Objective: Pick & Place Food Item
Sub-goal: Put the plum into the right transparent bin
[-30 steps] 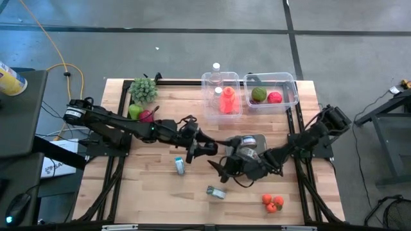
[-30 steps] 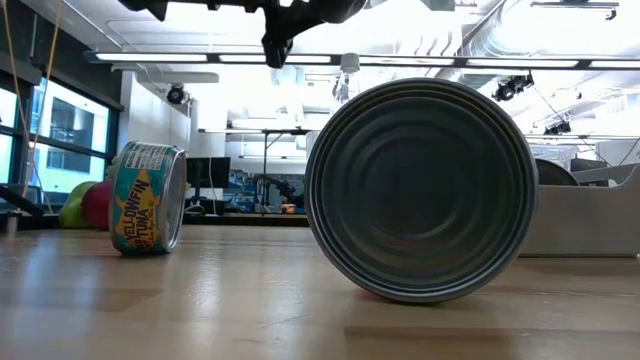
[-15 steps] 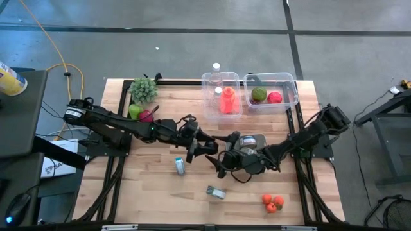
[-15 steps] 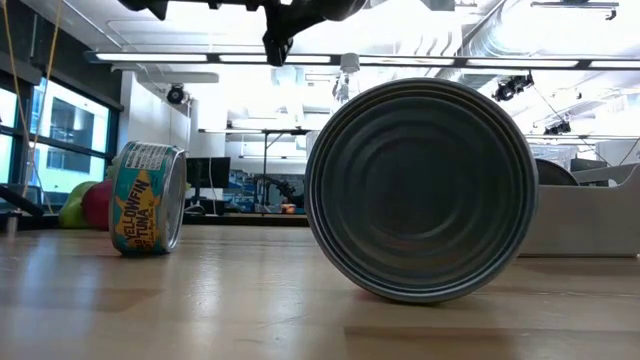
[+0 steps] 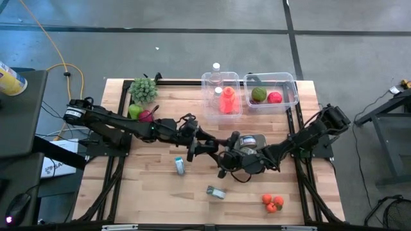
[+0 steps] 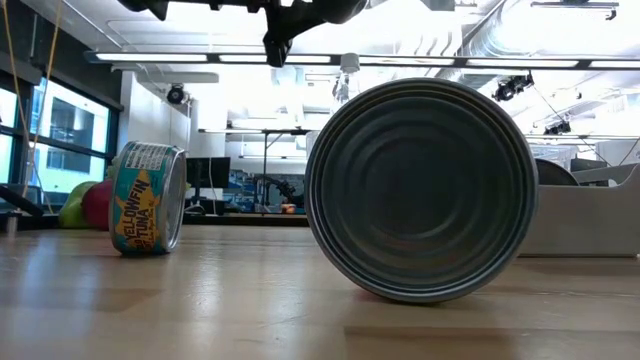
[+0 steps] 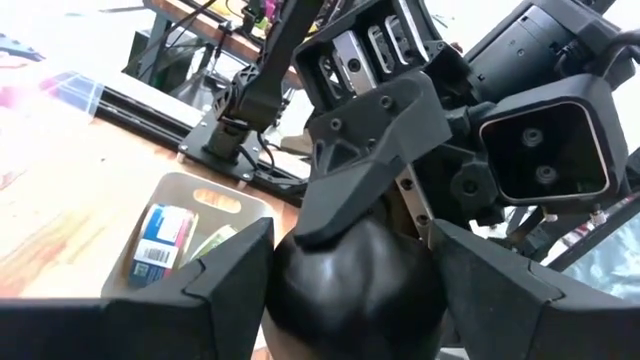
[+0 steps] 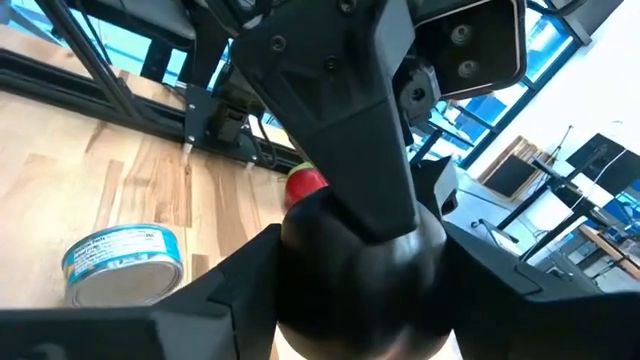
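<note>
The two arms meet just right of the middle of the high view, above the table (image 5: 148, 199). The task's thing, a dark fruit (image 7: 352, 300), hangs there between them, off the wood.

In the left wrist view the left gripper (image 7: 352, 262) is clamped on the fruit, one finger pressed to each flank. A finger (image 7: 365, 150) of the other arm lies over the fruit's top and touches it.

In the right wrist view the right gripper (image 8: 358, 262) has its fingers against both sides of the same fruit. It seems closed on it too, though the fruit fills the gap and hides the contact lines.

In the high view, a tuna can (image 5: 180, 165) lies on its side just below and left of the meeting point. A second can (image 5: 216, 192) lies lower, near the bottom centre. In the low view that second can fills the middle, its ribbed end facing the camera, with the tuna can at the left.

Tomatoes (image 5: 273, 203) sit at the lower right of the table. A grey tray (image 5: 259, 138) lies under the right arm and holds small cans. Two clear bins stand at the top:
- the left bin (image 5: 207, 96) holds bottles;
- the right bin (image 5: 292, 95) holds a green and a red fruit.

A leafy bunch (image 5: 144, 88) is at the upper left.
</note>
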